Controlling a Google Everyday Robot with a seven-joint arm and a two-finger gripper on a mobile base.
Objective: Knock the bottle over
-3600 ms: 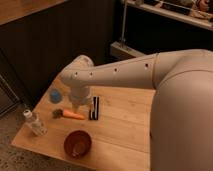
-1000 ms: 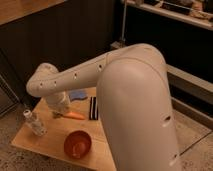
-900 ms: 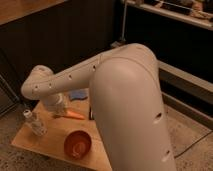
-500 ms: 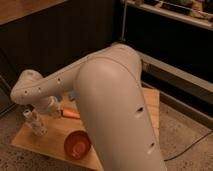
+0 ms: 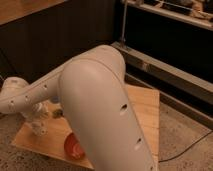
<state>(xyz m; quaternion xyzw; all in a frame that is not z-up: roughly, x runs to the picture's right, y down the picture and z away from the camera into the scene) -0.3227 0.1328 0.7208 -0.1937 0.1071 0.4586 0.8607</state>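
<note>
My gripper (image 5: 37, 116) hangs from the white arm's wrist (image 5: 15, 96) over the left end of the wooden table (image 5: 146, 106). The small clear bottle (image 5: 40, 129) stands right under and against the gripper, near the table's left edge. It still looks upright, but it blends with the gripper, so I cannot tell whether they touch. The big white arm (image 5: 100, 110) crosses the middle of the view and hides much of the table.
A red-brown bowl (image 5: 73, 147) sits at the table's front edge, half hidden by the arm. A small dark green thing (image 5: 58, 113) lies just right of the gripper. Speckled floor (image 5: 185, 140) surrounds the table, with a dark wall and metal rails behind.
The arm has swung left across the table, bringing the gripper from the middle to the bottle at the left end. The arm now hides more of the table. The bottle stays upright.
</note>
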